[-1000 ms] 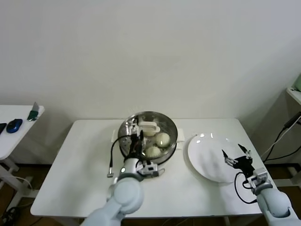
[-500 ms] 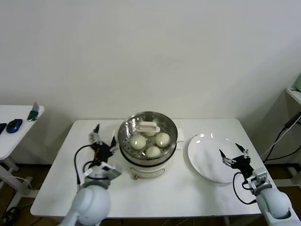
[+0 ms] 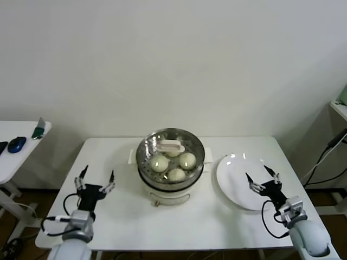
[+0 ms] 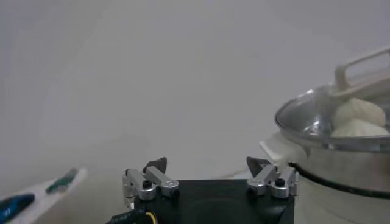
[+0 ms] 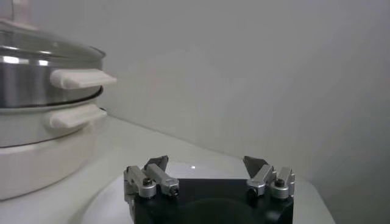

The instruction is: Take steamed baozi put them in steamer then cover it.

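Left hand (image 3: 96, 181): empty, fingers spread, now high over the counter (image 3: 114, 211) at the robot's left, well apart from the steamer (image 3: 170, 162); one second ago it stood against the steamer's near rim, and half a second ago it was just beside the pot. Its withdrawal suggests the lid placement is finished. Right hand (image 3: 262, 180): empty, fingers spread, hovering at the near edge of the bare white plate (image 3: 238, 181), little changed in place over the same interval. Cover (image 3: 170, 147): seated on the steamer, cream bar handle up. Steamed baozi (image 3: 176, 162): visible through the glass inside the basket; three show plainly and a fourth sits partly under the handle. Judgement: with buns in and lid on, the task appears complete, and both arms seem to be retiring. Head view: gives the whole layout, plate and both arms. Left wrist view: shows the left hand (image 4: 207, 173) spread on nothing, the cover's rim and buns (image 4: 356, 119) from the side. Right wrist view: shows the right hand (image 5: 206, 170) likewise spread, and the steamer's side handles (image 5: 82, 78) stacked one above the other, a detail the head view barely gives.
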You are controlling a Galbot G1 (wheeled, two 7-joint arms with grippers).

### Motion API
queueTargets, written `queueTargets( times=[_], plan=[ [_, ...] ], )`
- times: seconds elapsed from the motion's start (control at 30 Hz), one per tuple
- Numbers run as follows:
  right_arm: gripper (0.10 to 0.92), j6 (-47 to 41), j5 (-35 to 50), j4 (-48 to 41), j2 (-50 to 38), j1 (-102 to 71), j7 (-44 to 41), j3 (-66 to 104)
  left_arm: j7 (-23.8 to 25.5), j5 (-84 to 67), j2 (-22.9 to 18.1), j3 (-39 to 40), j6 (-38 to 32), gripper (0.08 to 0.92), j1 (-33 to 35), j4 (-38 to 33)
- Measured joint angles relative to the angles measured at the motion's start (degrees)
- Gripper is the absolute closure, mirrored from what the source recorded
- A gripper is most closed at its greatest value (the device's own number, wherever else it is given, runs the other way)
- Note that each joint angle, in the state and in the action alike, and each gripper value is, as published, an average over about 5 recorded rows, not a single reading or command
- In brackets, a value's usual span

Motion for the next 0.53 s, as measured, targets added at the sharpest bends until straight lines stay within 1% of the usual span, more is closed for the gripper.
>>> queueTargets(
  times=[0.23,0.53],
  plan=[
    [0.203,1.90,0.64,0.84,1.52,-1.53,-0.56,0.56,0.24,-4.91,-1.67,-2.79,-7.85,0.177,2.55,2.16],
    [0.203,3.57,1.85,1.51,2.13,-3.01,-1.35,1.30,0.67,-7.36,-2.46,-4.16,-12.11,0.177,4.08,3.17]
  ],
)
